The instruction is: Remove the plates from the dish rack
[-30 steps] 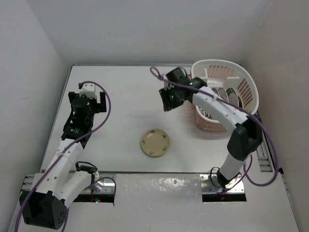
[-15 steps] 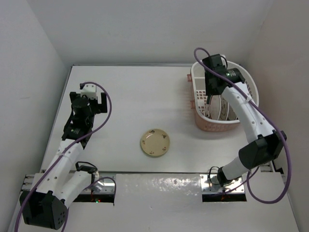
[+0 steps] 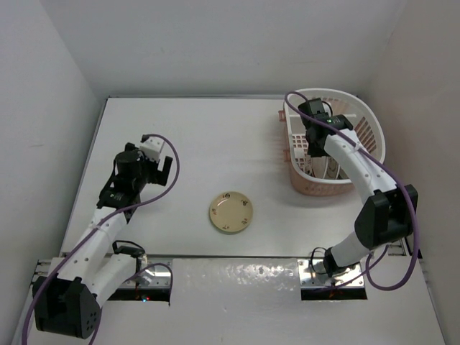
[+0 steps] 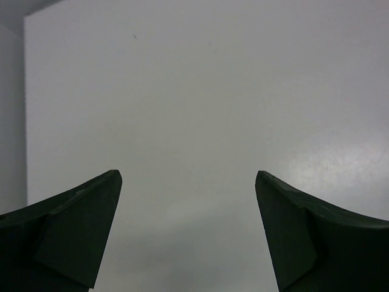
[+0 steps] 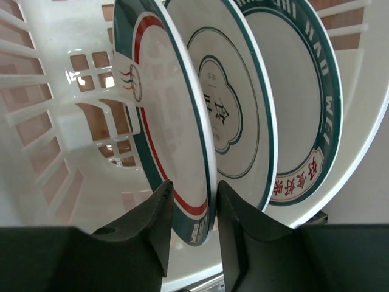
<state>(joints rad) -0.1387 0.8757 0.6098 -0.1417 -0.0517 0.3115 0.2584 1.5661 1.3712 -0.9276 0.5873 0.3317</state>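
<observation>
The white dish rack [image 3: 368, 122] stands at the back right. In the right wrist view, three white plates stand on edge inside the rack [image 5: 36, 121]. The nearest has a teal and red rim [image 5: 164, 109], the middle one a thin dark ring [image 5: 228, 103], the far one a teal lettered rim [image 5: 301, 103]. My right gripper [image 5: 194, 185] [image 3: 315, 140] reaches down into the rack, its jaws closed across the upper edge of the nearest plate. A cream-tan plate [image 3: 231, 213] lies flat on the table. My left gripper [image 3: 159, 167] [image 4: 188, 176] is open and empty above the table's left side.
The rack has a pinkish-salmon lower part [image 3: 314, 187] facing the table's middle. White walls close in the table on the left, back and right. The right arm's purple cable [image 3: 402, 208] loops beside the rack.
My right gripper swung from just left of the rack into it, onto the nearest plate. My left arm moved right and nearer, towards the table's middle.
</observation>
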